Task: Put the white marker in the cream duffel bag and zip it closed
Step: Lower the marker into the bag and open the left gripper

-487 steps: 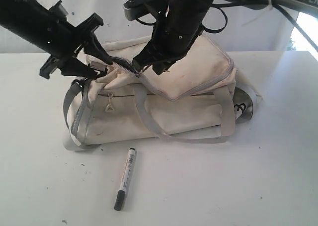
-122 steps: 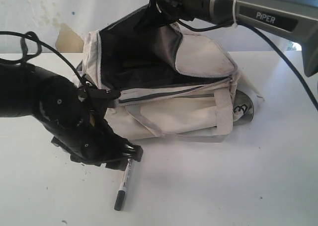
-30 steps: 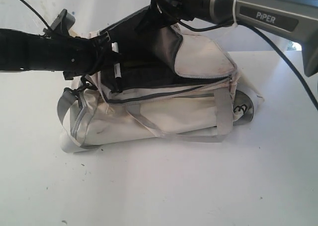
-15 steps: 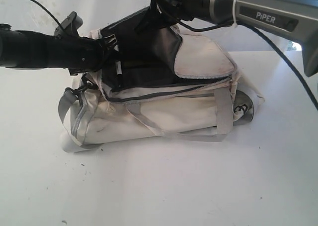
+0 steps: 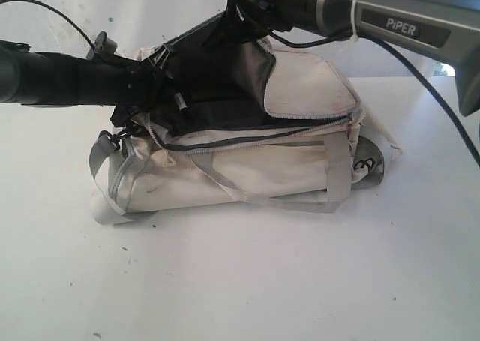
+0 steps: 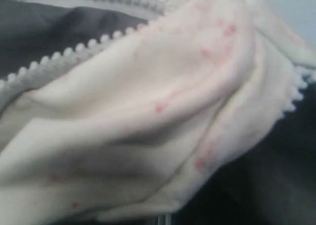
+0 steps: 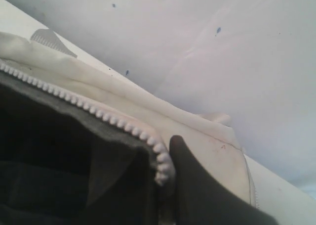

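Marker (image 5: 179,101) poised at the open bag (image 5: 247,172).
Left jaws grip the marker just inside the mouth, above the dark lining (image 5: 217,94); right jaws, closed on the flap (image 5: 307,79), hold it up. Better to release lower, clear of the zip teeth (image 5: 225,140).

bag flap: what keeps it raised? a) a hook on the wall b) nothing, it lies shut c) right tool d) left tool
c, the right tool pinches the flap at its zipper edge and holds it up off the bag
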Available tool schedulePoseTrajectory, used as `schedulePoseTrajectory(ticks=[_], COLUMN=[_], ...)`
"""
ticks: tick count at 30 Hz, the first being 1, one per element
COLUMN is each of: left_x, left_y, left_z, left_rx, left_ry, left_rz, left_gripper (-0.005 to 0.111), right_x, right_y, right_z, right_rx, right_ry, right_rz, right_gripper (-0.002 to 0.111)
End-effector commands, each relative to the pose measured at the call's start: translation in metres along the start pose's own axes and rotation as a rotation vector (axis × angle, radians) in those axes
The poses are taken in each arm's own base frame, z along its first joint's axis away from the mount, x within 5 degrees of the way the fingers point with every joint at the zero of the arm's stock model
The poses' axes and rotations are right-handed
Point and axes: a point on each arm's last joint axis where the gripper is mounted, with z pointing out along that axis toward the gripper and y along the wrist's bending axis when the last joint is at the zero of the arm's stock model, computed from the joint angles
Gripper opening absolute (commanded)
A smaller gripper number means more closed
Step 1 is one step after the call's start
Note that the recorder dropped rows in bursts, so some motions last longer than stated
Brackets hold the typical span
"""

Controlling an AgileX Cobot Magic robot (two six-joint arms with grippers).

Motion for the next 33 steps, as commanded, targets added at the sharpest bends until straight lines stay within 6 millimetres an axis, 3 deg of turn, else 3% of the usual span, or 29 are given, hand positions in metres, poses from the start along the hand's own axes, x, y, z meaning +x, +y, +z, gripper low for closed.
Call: schedulePoseTrajectory(ticks=[1,3,7,14,22,33], left_x=[-0.002,-0.001,-0.003,-0.007,-0.006,-0.014], left_y=[-0.005,-0.005,-0.011,-0.026,-0.022,-0.029], left_z=[-0.001,-0.001,-0.002,-0.003,-0.004,-0.025], left_rx=[0.031,0.039,0.066,0.142,0.089,0.143], left_ry=[0.008,0.016,0.023,0.037,0.057,0.136], left_rz=[-0.008,-0.007,-0.002,0.052,0.196,0.322], left_gripper=[0.033,0.048,0.068,0.068,0.068,0.068], right_x=[-0.005,-0.005,-0.005,-0.004,-0.002,-0.005], right_y=[-0.009,-0.009,-0.009,-0.010,-0.010,-0.012], right_z=[-0.005,-0.005,-0.005,-0.005,-0.005,-0.010], right_rx=[0.014,0.014,0.014,0.017,0.022,0.015], right_ry=[-0.025,-0.025,-0.025,-0.018,0.014,0.002], right_rz=[0.012,0.012,0.012,0.012,0.021,0.040], right_gripper=[0.000,0.000,0.000,0.000,0.000,0.000])
